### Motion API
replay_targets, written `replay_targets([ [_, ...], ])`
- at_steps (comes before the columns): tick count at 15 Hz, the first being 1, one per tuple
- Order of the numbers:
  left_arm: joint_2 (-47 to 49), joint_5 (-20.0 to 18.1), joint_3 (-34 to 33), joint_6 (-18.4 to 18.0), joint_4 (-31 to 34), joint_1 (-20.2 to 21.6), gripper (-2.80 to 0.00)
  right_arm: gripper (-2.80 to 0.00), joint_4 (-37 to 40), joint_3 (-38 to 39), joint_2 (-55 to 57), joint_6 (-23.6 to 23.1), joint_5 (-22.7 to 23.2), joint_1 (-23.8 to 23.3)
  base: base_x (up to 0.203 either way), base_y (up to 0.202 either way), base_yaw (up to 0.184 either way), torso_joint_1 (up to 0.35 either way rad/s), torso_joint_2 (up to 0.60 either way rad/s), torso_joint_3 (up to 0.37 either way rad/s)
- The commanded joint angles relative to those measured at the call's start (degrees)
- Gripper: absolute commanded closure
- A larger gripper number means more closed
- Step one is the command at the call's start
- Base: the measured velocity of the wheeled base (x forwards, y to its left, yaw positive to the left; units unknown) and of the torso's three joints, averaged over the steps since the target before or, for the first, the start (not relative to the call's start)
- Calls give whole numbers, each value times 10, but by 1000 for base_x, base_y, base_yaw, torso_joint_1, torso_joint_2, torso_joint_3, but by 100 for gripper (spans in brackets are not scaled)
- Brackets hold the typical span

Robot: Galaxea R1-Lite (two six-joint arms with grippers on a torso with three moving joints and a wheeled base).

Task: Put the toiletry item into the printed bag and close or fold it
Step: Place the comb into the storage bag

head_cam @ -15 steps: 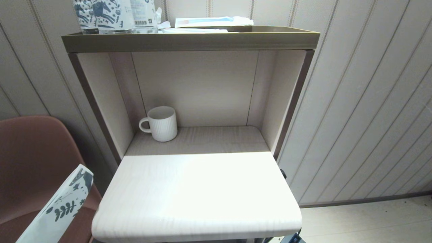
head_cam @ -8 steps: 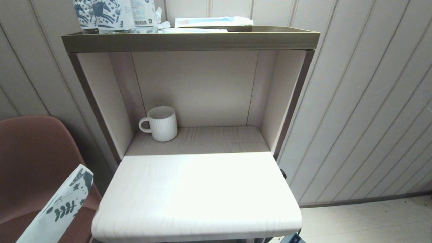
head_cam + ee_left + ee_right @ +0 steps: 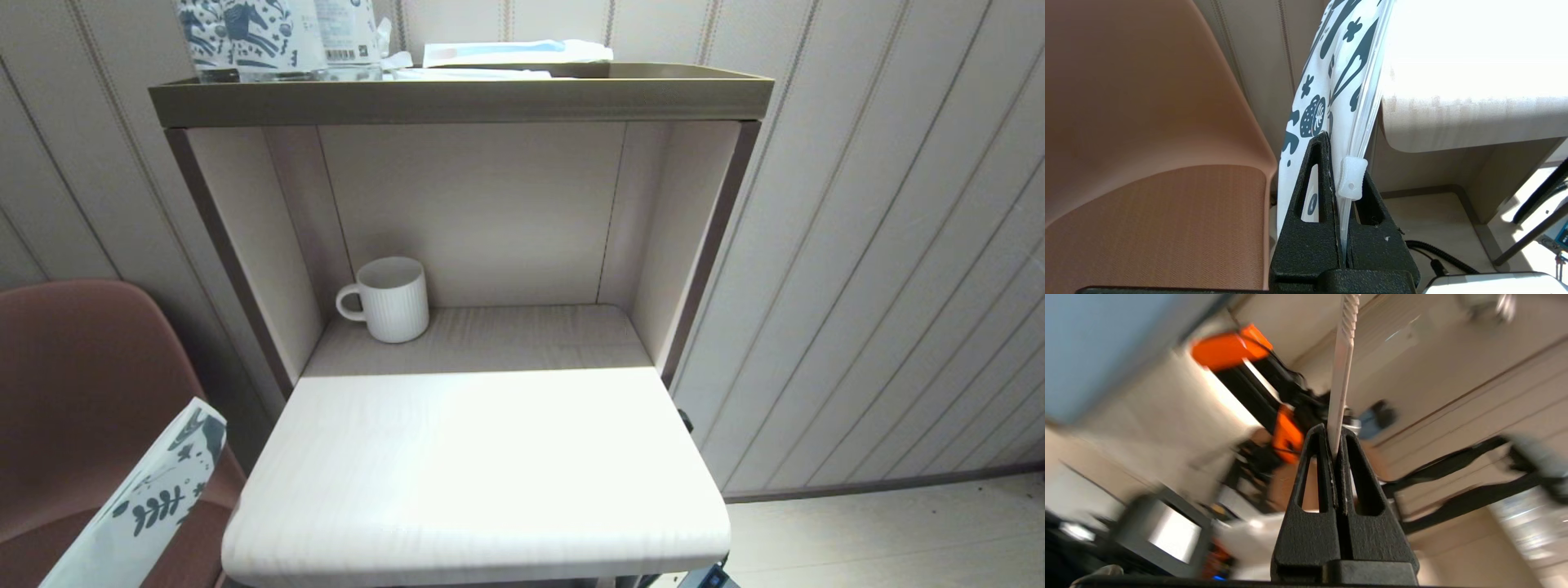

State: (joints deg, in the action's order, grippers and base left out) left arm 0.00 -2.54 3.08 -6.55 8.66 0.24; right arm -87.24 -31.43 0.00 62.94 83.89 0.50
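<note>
The printed bag [image 3: 143,502], white with dark-blue leaves and flowers, sticks up at the lower left of the head view, beside the table. In the left wrist view my left gripper [image 3: 1341,163] is shut on the bag's [image 3: 1331,69] zip edge. The small white zip slider [image 3: 1352,179] sits right at the fingertips. My right gripper [image 3: 1334,430] is outside the head view. It is shut on a thin flat white toiletry item [image 3: 1342,367], seen edge-on with a ridged far end, and the background behind it is smeared.
A white ribbed mug [image 3: 393,299] stands in the shelf niche behind the pale tabletop [image 3: 473,465]. On the top tray [image 3: 457,98] are a horse-patterned package [image 3: 245,37] and flat white-blue packets [image 3: 514,53]. A brown chair [image 3: 82,384] is on the left, and panelled wall on the right.
</note>
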Motion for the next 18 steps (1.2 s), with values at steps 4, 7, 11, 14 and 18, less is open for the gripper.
replay_targets([
  [4,0,0,0,0,0,0,0,0,-25,8,0,-128,8,0,0,0,0,0,0,0],
  [7,0,0,0,0,0,0,0,0,-18,12,0,-133,-38,0,0,0,0,0,0,0],
  [11,0,0,0,0,0,0,0,0,35,11,0,-193,-147,0,0,0,0,0,0,0],
  [14,0,0,0,0,0,0,0,0,159,19,0,-261,-244,0,0,0,0,0,0,0],
  [18,0,0,0,0,0,0,0,0,453,61,0,-431,-415,0,0,0,0,0,0,0],
])
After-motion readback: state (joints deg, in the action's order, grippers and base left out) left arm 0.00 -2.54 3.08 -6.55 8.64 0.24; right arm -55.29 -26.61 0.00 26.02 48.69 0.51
